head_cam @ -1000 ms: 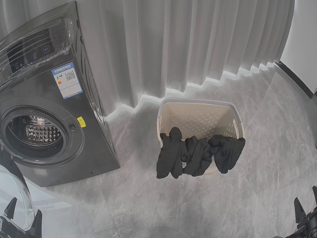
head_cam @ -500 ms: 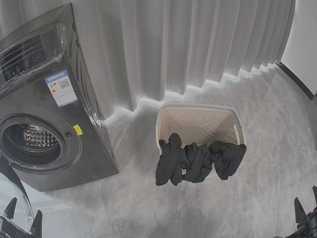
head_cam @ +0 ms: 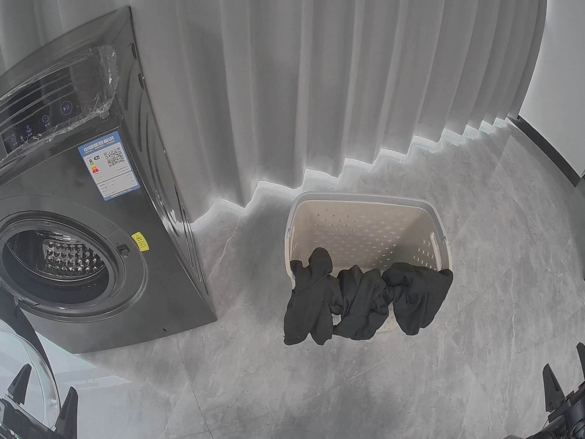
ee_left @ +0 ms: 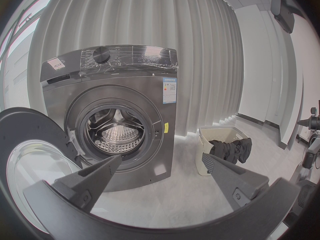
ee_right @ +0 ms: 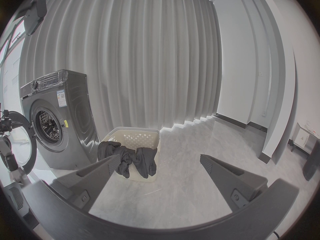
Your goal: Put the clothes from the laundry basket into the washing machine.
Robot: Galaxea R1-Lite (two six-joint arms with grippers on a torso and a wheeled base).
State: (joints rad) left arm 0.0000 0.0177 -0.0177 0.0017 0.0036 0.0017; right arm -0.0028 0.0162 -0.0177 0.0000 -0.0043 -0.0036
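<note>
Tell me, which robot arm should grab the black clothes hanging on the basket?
Probably the right arm. The laundry basket with the black clothes sits on the robot's right side, nearer that arm, whose jaws are open and empty. The left arm is down by the open door of the washing machine.

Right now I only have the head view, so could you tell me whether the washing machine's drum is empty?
Observer: In the left wrist view, the drum of the washing machine shows only bare metal, no clothes.
Operator: Thank you. Is the door fully open?
Observer: The door is swung wide to one side, clear of the opening.
Operator: Are the right fingers ready?
Observer: The right gripper has its fingers spread apart, with nothing between them.
</note>
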